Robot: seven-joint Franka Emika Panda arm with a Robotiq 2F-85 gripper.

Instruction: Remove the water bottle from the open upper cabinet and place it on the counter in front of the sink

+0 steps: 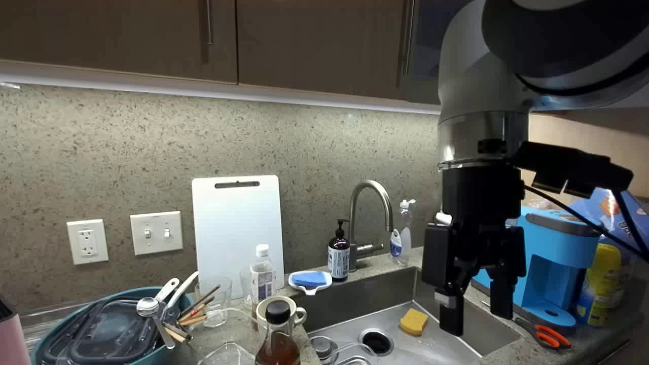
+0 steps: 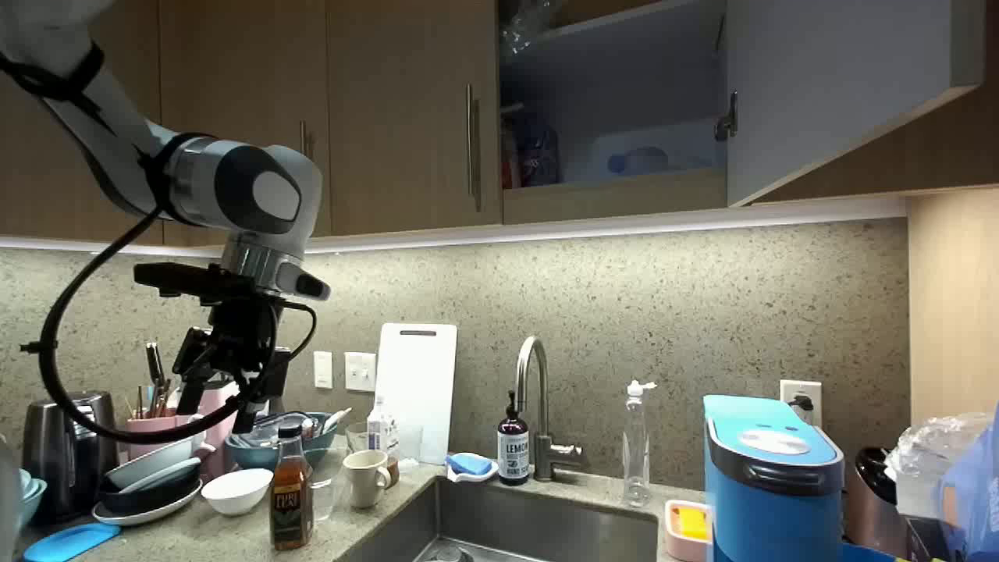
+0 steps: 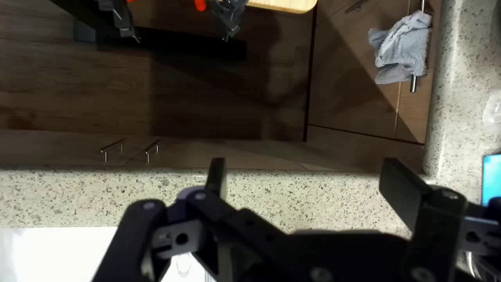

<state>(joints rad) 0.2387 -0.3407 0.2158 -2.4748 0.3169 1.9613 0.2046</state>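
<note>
The open upper cabinet [image 2: 616, 197] shows in an exterior view, its door swung out to the right. Inside, a clear bluish bottle lies on its side near the front ledge; it appears to be the water bottle [image 2: 646, 161], with its label not visible. My gripper [image 1: 476, 317] is open and empty, pointing down, well below and away from the cabinet; it also shows in an exterior view [image 2: 221, 410]. In the wrist view, the speckled counter [image 3: 313, 199] lies below the spread fingers [image 3: 307, 168]. The steel sink [image 1: 362, 291] is beside that strip and shows overexposed in the wrist view [image 3: 58, 254].
The open cabinet door [image 2: 843, 94] juts outward. Around the sink stand a curved faucet [image 2: 538, 390], dark soap dispenser [image 2: 513, 449], white-topped clear bottle [image 2: 636, 453] and blue machine [image 2: 773, 507]. An iced tea bottle [image 2: 290, 499], mug [image 2: 365, 476] and stacked dishes crowd the left. Orange scissors [image 1: 550, 335] lie by the machine.
</note>
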